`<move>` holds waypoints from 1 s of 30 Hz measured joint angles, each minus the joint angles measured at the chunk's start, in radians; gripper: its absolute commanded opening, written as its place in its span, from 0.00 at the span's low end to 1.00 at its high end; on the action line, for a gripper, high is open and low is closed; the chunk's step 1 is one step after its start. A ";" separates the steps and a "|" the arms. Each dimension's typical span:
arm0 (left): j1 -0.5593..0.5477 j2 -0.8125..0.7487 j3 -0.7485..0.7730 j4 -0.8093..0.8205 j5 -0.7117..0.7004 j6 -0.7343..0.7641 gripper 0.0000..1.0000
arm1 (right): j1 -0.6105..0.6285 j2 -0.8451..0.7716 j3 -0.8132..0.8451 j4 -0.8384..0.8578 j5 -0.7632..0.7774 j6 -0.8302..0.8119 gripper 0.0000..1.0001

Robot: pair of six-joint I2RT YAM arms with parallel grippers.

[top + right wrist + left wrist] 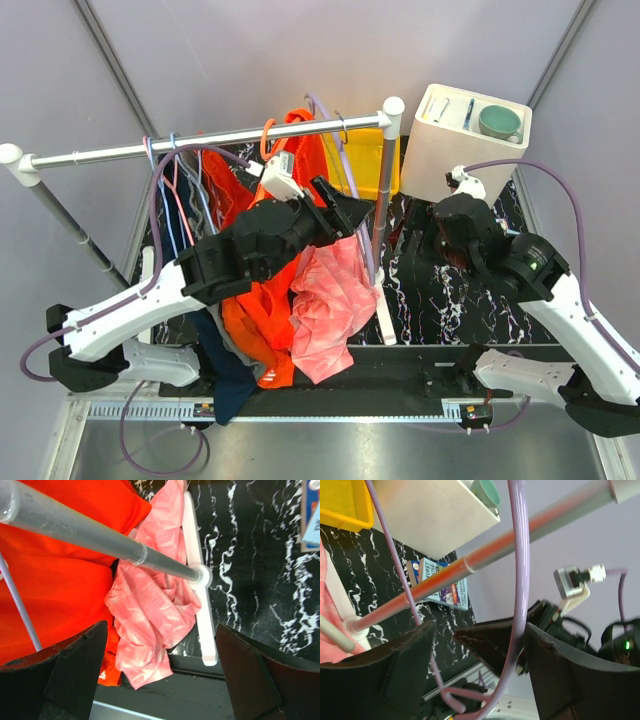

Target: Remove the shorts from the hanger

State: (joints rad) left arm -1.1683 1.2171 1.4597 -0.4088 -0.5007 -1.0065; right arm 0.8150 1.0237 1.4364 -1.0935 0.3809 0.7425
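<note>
left pincer [479, 630] agape, hanger [524, 590] between | right pincer [160, 627] wide over pink shorts [150, 605]

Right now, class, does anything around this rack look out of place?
Yes: the pink shorts lie crumpled in a heap beside the rack's foot, while the orange shorts hang from the rail.

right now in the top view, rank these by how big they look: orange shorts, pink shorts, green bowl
1. orange shorts, even with the left arm covering part
2. pink shorts
3. green bowl, clearly smallest
</note>
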 measured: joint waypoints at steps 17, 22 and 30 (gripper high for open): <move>0.001 -0.220 -0.084 0.075 0.228 0.163 0.76 | -0.057 -0.144 -0.675 0.486 -0.586 0.027 1.00; 0.001 -0.271 -0.100 0.128 0.283 0.220 0.76 | 0.077 -0.043 -0.754 0.651 -0.590 0.025 1.00; 0.001 -0.319 -0.093 0.185 0.345 0.295 0.77 | 0.225 0.082 -0.752 0.720 -0.312 0.031 1.00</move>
State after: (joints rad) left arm -1.1675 0.8986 1.3670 -0.2234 -0.1558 -0.7113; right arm 1.0397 1.1053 0.6846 -0.3737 0.0692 0.7734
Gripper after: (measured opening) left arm 0.767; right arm 0.994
